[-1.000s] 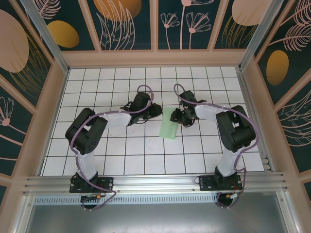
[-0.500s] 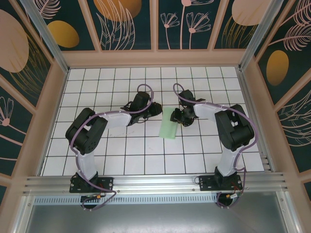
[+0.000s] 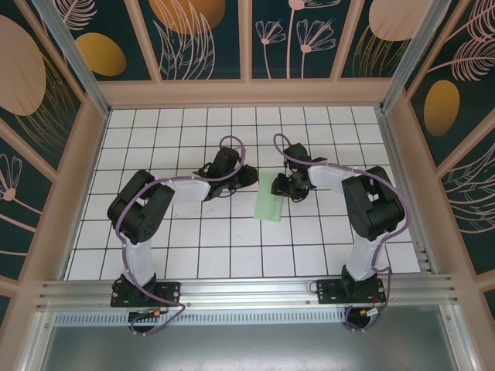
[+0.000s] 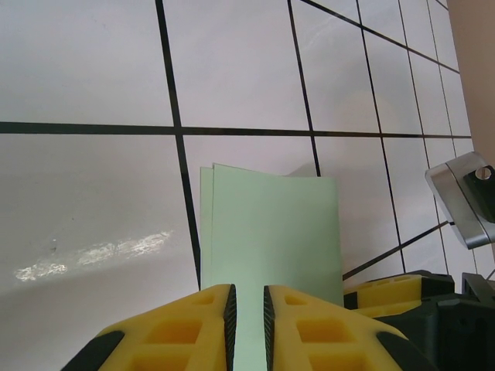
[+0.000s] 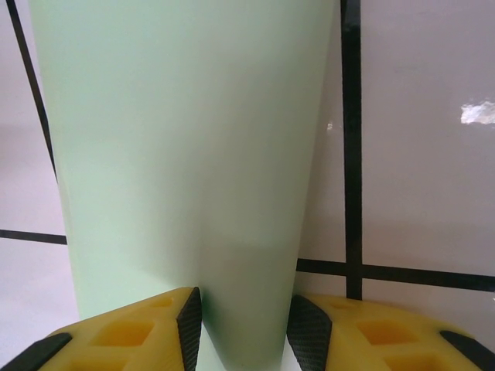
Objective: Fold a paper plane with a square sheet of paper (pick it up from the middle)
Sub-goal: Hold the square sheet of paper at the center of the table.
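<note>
My left arm (image 3: 182,189) and right arm (image 3: 329,178) wear white shells over black joints, with purple cables (image 3: 228,141) looped alongside. The fingers (image 4: 178,325) are yellow, moulded with hollows, with black inner pads (image 5: 189,325).

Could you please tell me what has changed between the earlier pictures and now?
Very little. The left arm shifted slightly, its elbow edging a little to the right. The folded pale green sheet of paper lies on the same tiles, and the left gripper and right gripper stayed at its far end. Nothing was visibly taken hold of or let go.
</note>
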